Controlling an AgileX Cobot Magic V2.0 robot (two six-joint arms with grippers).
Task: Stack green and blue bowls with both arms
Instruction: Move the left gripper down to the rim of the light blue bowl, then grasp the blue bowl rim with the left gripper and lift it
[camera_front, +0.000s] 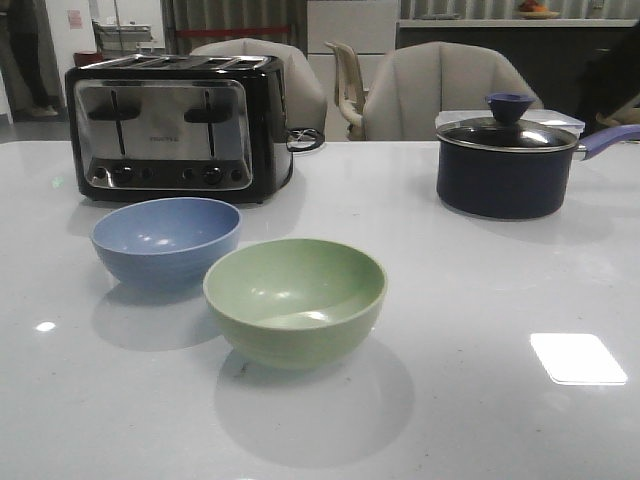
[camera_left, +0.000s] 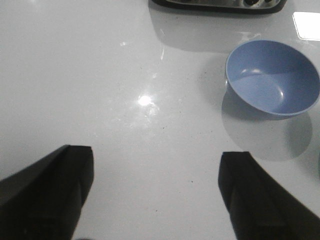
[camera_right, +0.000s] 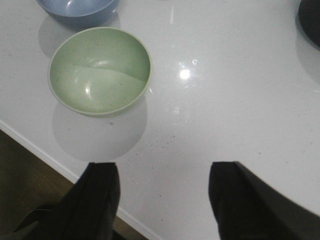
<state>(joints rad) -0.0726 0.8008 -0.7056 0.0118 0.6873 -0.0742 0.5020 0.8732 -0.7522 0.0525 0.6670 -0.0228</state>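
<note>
Nearest the front camera, the green bowl (camera_front: 295, 300) sits upright on the white table (camera_front: 500, 300), mouth up; the blue bowl (camera_front: 166, 241) stands just beside it, farther back and to the left, apart or barely touching. Both are round, so neither has a long axis; only the rims offer grip lines. Neither arm appears in the front view. The left gripper (camera_left: 155, 197) hangs spread wide and empty above bare table, the blue bowl ahead of it; the right gripper (camera_right: 162, 200) is likewise spread and empty near the table edge, short of the green bowl. Judged step: approach. Each gripper should pinch one rim wall vertically, lifting level. Behind stand a toaster (camera_front: 175, 125) and a lidded saucepan (camera_front: 510, 160).
</note>
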